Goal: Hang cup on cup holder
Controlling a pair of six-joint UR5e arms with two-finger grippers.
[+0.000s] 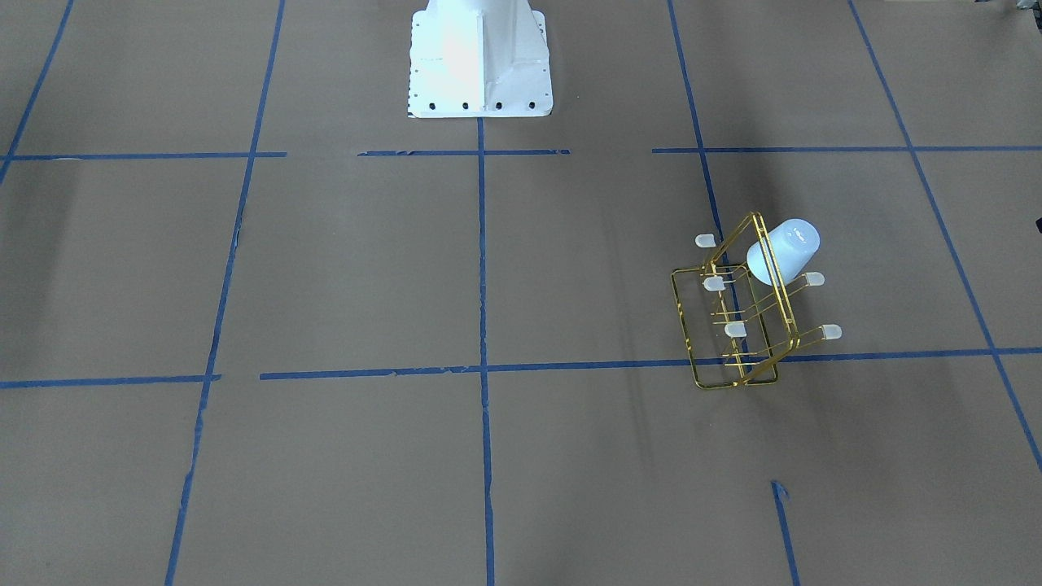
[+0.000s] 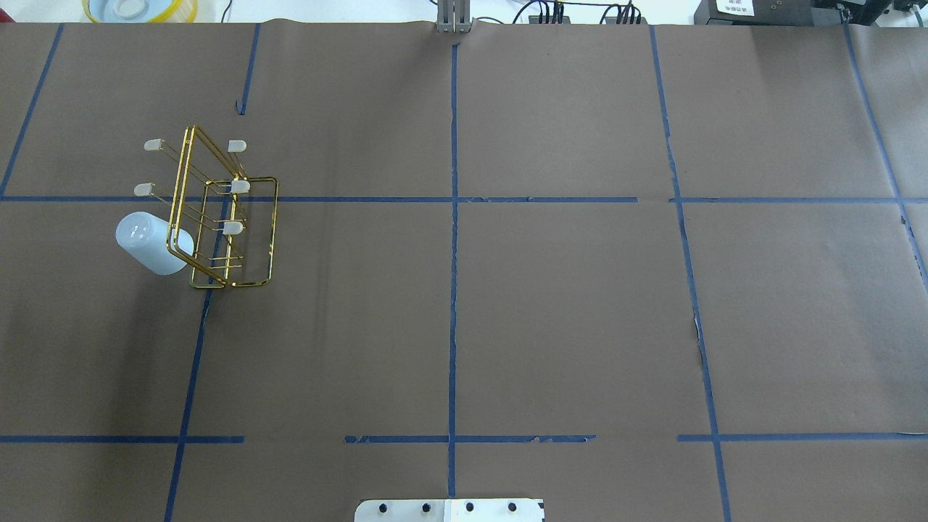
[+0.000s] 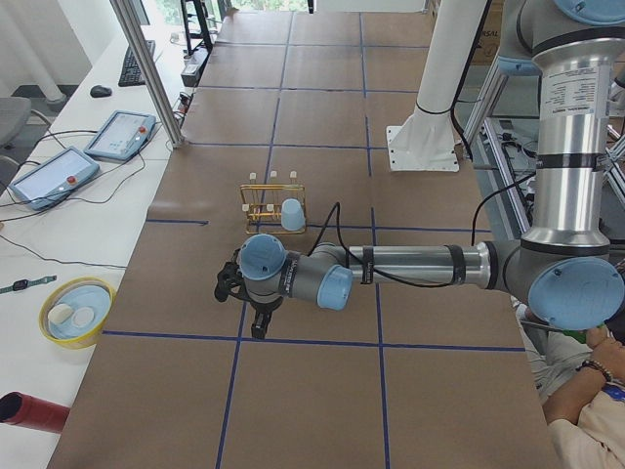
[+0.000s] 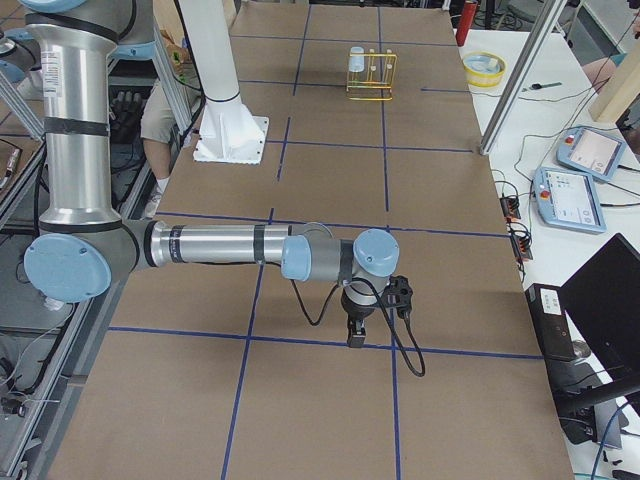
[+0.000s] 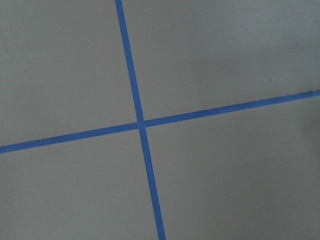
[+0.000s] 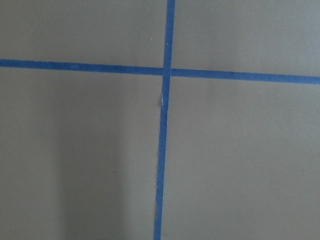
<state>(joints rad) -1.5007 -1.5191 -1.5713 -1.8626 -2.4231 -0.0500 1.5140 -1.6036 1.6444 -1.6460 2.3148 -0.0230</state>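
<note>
Brown paper covers the table, gridded with blue tape lines. On the robot's left half, the cup hangs tilted on a prong of the cup holder. The left gripper and right gripper hover well apart from it; I cannot tell whether either is released or clenched.

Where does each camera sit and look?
Front-facing: across the brown table, facing the robot's white base; small pale blue-white plastic cup hangs on gold wire rack.
Overhead: behind the robot, looking down; base edge only; shares cup and rack.
Left side: robot's left table end; left arm near.
Right side: opposite end; right arm near.
Left wrist: down at crossed blue tape; no body.
Right wrist: same.
</note>
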